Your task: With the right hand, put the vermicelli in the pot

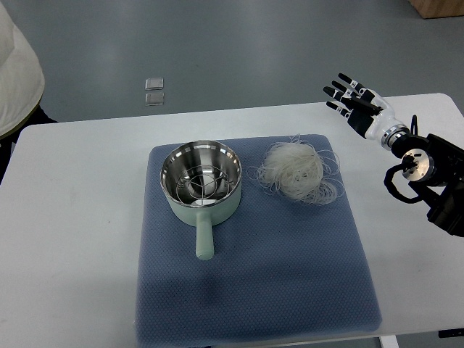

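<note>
A white tangle of vermicelli (296, 172) lies on the blue mat (290, 268), just right of the pot. The pot (201, 181) is pale green with a steel inside and a handle pointing toward me; nothing lies in it. My right hand (349, 98) is raised over the table's far right part, above and to the right of the vermicelli, fingers spread and holding nothing. Its arm (428, 170) comes in from the right edge. The left arm is not in view.
The mat lies on a white table (72, 217). A person's light sleeve (14, 72) shows at the upper left corner. Two small clear squares (154, 90) lie on the grey floor beyond the table.
</note>
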`<action>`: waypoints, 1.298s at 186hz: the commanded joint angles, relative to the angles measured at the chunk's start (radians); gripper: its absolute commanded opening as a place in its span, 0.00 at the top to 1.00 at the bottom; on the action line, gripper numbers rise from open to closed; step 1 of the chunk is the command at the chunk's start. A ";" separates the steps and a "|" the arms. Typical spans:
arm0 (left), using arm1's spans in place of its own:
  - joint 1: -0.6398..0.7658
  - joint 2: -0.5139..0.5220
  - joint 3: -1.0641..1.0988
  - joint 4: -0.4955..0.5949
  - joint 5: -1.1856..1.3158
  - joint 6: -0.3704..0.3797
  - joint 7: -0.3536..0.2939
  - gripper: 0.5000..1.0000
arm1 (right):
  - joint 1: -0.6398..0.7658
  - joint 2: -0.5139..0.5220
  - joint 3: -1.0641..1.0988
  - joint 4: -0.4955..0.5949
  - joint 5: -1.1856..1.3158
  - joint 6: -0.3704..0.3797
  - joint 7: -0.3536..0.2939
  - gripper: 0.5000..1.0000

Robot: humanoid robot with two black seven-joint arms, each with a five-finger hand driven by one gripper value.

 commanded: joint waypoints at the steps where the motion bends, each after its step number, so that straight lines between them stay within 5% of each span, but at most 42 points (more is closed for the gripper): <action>1: 0.000 0.000 0.000 0.000 0.000 0.000 0.000 0.00 | 0.000 -0.002 -0.002 0.000 0.000 0.002 0.000 0.14; 200: 0.000 0.000 0.000 0.001 0.000 0.000 -0.002 0.00 | 0.003 -0.004 -0.019 -0.011 -0.014 0.004 0.001 0.14; 242: 0.000 0.000 0.000 0.001 0.000 0.000 0.000 0.00 | 0.015 -0.013 -0.022 -0.008 -0.233 0.065 0.003 0.15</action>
